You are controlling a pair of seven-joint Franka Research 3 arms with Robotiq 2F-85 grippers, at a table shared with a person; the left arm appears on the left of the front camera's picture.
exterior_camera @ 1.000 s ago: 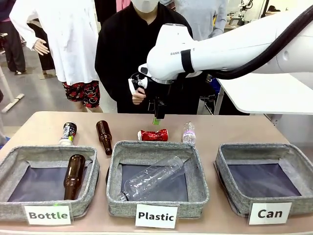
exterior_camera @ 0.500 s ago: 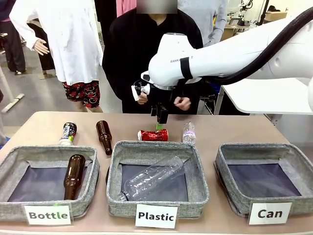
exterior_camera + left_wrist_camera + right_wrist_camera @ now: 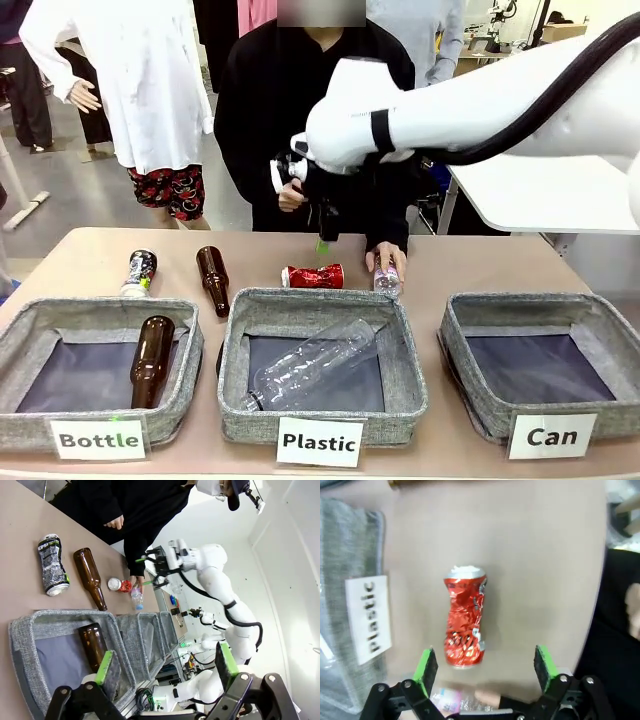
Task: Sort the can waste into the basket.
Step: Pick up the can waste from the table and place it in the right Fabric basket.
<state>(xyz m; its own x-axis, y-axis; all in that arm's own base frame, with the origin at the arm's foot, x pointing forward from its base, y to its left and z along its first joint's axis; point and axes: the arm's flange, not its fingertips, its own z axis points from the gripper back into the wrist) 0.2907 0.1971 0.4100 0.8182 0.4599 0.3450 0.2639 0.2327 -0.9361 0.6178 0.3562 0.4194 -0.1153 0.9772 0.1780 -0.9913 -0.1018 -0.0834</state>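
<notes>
The crushed red can (image 3: 313, 276) lies on the table behind the middle basket. My right gripper (image 3: 322, 240) hangs open just above it. In the right wrist view the red can (image 3: 464, 630) lies lengthwise ahead of the open gripper (image 3: 485, 664), nothing between the pads. The dark printed can (image 3: 139, 271) lies at the far left, also seen as the dark can (image 3: 51, 565) in the left wrist view. My left gripper (image 3: 166, 662) is open and holds nothing, off to the side of the left basket. The grey "Can" basket (image 3: 530, 301) stands at the right with only its dark base showing.
A person's hand (image 3: 385, 257) rests on a small clear bottle (image 3: 386, 278) right of the red can. A brown bottle (image 3: 212, 279) lies on the table. The "Plastic" basket (image 3: 322, 299) holds a clear bottle; the "Bottle" basket (image 3: 100, 306) holds a brown one.
The person's hand has come down onto the small clear bottle beside the red can. My right gripper dipped toward the red can, then rose slightly, still open.
</notes>
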